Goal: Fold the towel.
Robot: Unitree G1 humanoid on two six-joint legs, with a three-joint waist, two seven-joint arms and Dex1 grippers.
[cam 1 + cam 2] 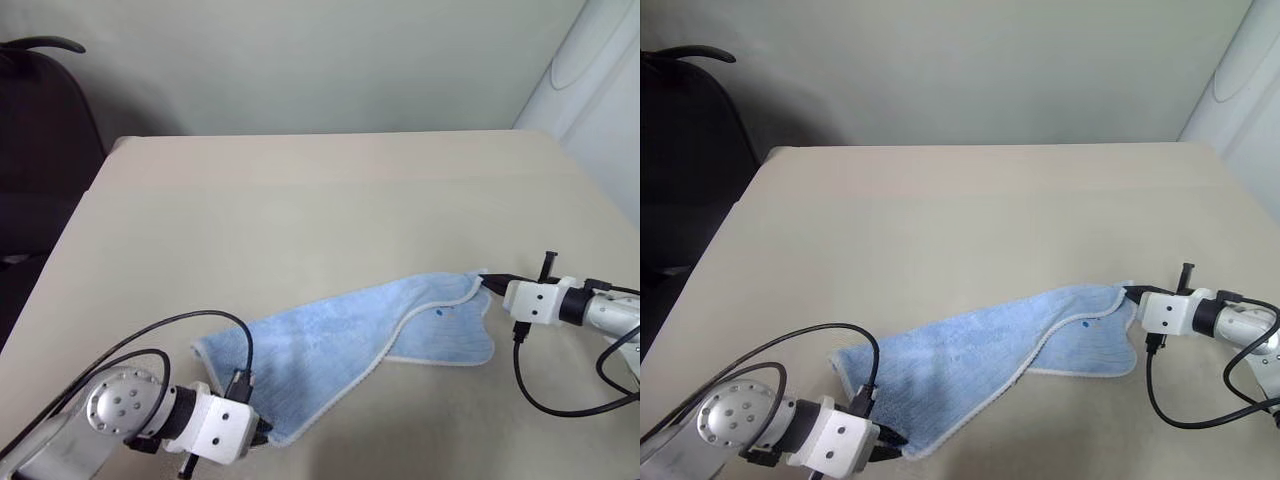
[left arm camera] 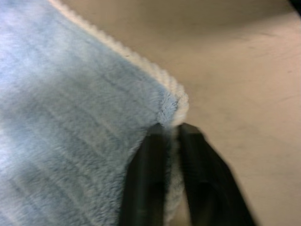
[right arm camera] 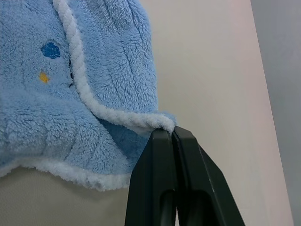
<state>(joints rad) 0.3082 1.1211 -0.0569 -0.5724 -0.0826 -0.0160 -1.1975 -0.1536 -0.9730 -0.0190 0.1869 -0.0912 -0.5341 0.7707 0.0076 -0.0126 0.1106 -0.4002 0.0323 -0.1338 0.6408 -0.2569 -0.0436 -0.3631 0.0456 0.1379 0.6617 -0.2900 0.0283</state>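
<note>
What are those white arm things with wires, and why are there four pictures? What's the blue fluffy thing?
Those are a robot's two arms. Each ends in a gripper, a pincher with two black fingers. Two pictures come from cameras in the robot's head, looking down at a beige table. The other two come from small cameras on its wrists, so they look very close up.

The blue fluffy thing is a towel with a whitish edge, lying partly folded over itself on the table. The left gripper is shut on the towel's near corner. The right gripper is shut on the edge at the far end, close to a small dark blue mark. The robot is meant to fold the towel.
</note>
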